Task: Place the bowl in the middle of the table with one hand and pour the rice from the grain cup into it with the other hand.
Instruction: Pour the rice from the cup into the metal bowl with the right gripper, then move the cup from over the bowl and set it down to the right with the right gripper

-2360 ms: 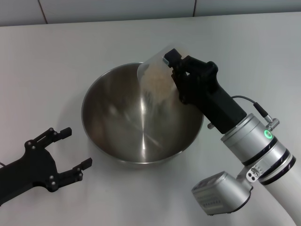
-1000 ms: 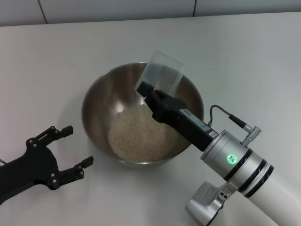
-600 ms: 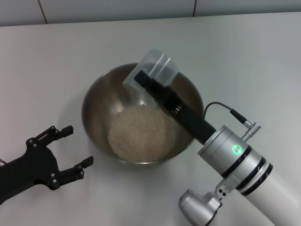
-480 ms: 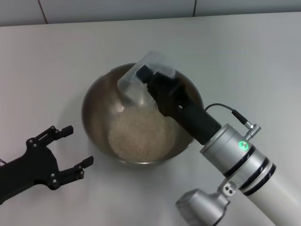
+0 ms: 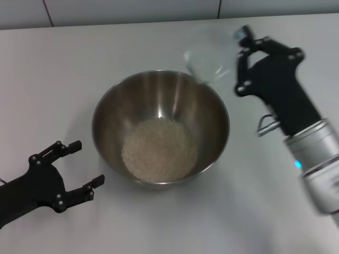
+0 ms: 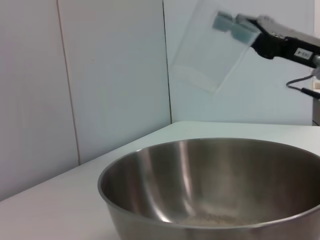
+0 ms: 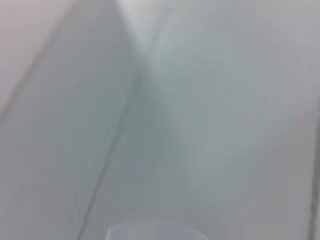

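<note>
**Rice in the bowl, cup held clear**

The right tool [image 5: 239, 58] is closed on the cup [image 5: 208, 54], holding it tilted in the air beyond the bowl's far right rim. The clear, thin plastic looks empty, so the hold probably just keeps it clear of the bowl.

The bowl [image 5: 212, 114], deep polished steel with curved mirror walls, sits near the middle of the matte white worktop [image 5: 106, 47]. The rice [image 5: 159, 149] lies as a pale granular mound on its bottom.

The left tool [image 5: 68, 170] rests low on the worktop just beside the bowl's near left side, fingers spread wide and holding nothing, presumably parked there.
</note>
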Available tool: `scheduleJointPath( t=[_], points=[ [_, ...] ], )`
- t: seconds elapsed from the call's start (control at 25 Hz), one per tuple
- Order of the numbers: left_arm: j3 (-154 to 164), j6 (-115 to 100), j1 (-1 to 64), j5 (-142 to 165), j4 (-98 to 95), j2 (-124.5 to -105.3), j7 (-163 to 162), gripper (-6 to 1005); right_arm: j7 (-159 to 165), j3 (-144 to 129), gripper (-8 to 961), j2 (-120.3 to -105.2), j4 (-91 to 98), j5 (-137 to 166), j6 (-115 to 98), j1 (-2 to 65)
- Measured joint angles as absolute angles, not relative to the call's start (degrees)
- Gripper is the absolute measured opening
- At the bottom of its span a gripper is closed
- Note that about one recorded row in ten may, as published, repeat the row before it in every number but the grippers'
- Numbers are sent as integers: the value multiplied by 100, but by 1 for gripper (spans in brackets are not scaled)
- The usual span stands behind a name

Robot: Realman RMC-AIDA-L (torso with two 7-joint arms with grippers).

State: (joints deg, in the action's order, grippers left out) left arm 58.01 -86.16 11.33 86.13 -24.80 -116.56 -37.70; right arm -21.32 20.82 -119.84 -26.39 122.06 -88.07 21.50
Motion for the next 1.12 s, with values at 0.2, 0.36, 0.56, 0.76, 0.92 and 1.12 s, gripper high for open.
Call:
scheduleJointPath(
  t=[0.2, 0.36, 0.56, 0.76, 0.92, 1.12],
  points=[
    [5789, -8613, 1133, 8613, -2487, -11654, -3770, 870, -312, 2752, 13, -11991, -1911, 12206, -8756, 2138],
    [5777, -8612, 1133, 8613, -2488, -11654, -3770, 870, -105, 3276, 16, -11989, -1597, 12206, -8492, 2079],
    [5794, -8578, 1134, 8623, -2485, -11654, -3770, 870, -79, 3685, 20, -11974, -1420, 12206, -7440, 2192],
    [5803, -8577, 1136, 8623, -2493, -11655, -3770, 870, -63, 3648, 23, -11964, -1340, 12248, -6486, 2497],
    [5809, -8577, 1147, 8622, -2497, -11661, -3770, 870, -70, 3520, 26, -11959, -1323, 12288, -5998, 2700],
    [5810, -8577, 1151, 8622, -2496, -11671, -3775, 870, -85, 3234, 30, -11953, -1316, 12296, -5650, 2858]
  ],
)
